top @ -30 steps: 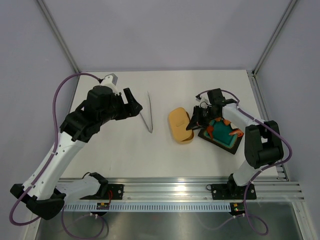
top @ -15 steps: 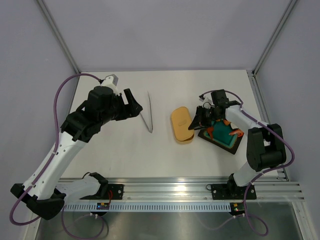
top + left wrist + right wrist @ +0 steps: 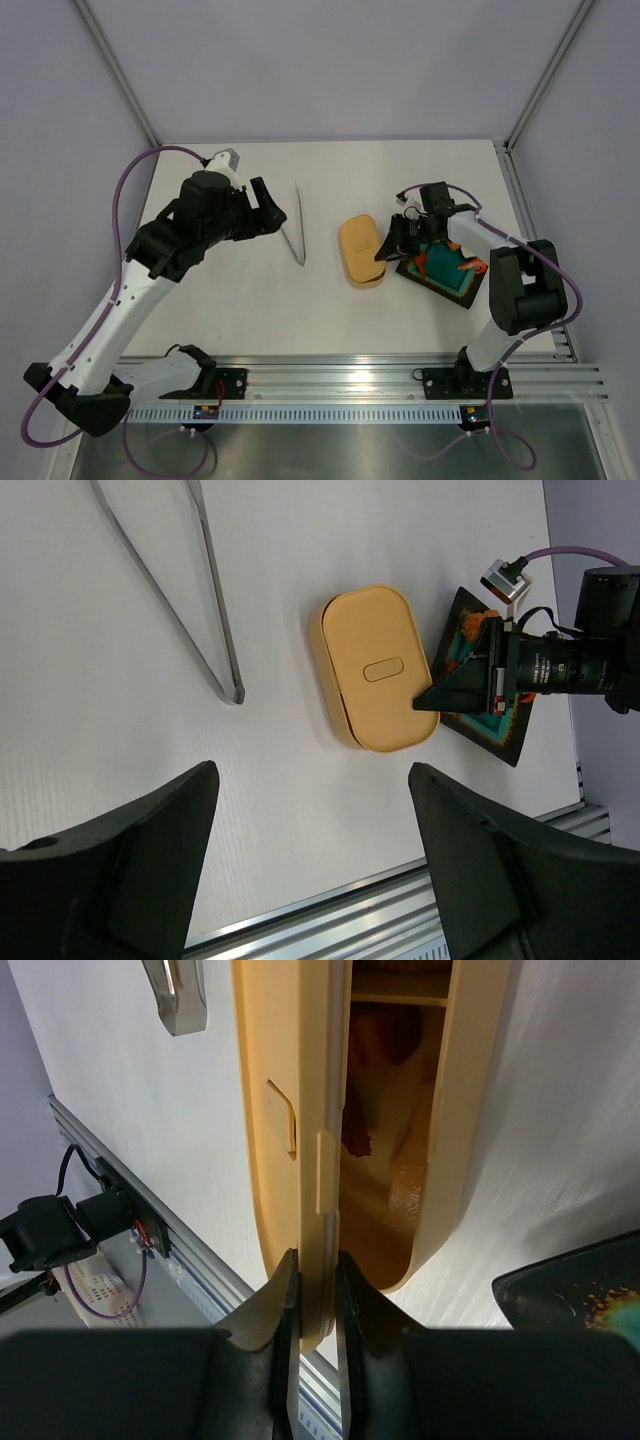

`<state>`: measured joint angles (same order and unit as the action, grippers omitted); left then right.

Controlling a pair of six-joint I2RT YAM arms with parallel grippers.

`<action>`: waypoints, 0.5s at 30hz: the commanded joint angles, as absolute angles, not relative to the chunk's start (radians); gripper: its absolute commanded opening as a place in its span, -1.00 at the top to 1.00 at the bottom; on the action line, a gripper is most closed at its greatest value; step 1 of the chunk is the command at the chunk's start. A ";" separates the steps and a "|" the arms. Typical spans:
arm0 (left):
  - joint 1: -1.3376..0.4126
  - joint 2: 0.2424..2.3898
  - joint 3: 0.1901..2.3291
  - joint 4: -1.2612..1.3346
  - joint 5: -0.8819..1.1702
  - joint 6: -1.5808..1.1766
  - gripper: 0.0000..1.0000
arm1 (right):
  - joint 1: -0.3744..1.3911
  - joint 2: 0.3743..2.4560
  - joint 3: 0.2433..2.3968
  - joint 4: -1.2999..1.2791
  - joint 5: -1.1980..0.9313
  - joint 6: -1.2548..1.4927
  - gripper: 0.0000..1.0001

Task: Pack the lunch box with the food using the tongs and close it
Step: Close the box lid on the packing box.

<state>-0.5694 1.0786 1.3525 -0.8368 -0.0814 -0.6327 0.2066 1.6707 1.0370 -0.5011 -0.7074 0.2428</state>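
My right gripper (image 3: 317, 1280) is shut on the rim of the flat orange-tan lid (image 3: 285, 1090), holding it tilted over the lunch box (image 3: 470, 1090), with a gap between them. Dark red and tan food (image 3: 385, 1035) lies inside the box. From above, the lid (image 3: 361, 250) hides the box, and the right gripper (image 3: 388, 246) grips its right edge. The silver tongs (image 3: 293, 225) lie on the table left of the lid, their joined end towards me. My left gripper (image 3: 270, 212) hovers open just left of the tongs (image 3: 215, 630), holding nothing.
A black square tray (image 3: 445, 268) with a teal inner surface sits right of the box, with an orange piece (image 3: 470, 263) on it. The aluminium rail (image 3: 350, 375) runs along the near table edge. Frame posts stand at the back corners.
The right gripper has shifted the lid slightly over the box. The left arm has hardly moved.
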 commanded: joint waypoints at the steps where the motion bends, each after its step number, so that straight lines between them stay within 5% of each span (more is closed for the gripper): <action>1: -0.569 1.078 1.355 -0.799 -0.094 -0.627 -0.61 | 0.204 1.689 1.034 -0.486 -0.719 0.248 0.81; 15: -0.569 1.091 1.351 -0.793 -0.095 -0.623 -0.61 | 0.204 1.657 1.084 -0.566 -0.621 0.258 -0.38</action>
<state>-0.5694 1.0824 1.3514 -0.8364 -0.0814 -0.6327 0.2066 1.6985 1.0447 -0.5236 -0.6788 0.2672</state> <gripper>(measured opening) 0.806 0.651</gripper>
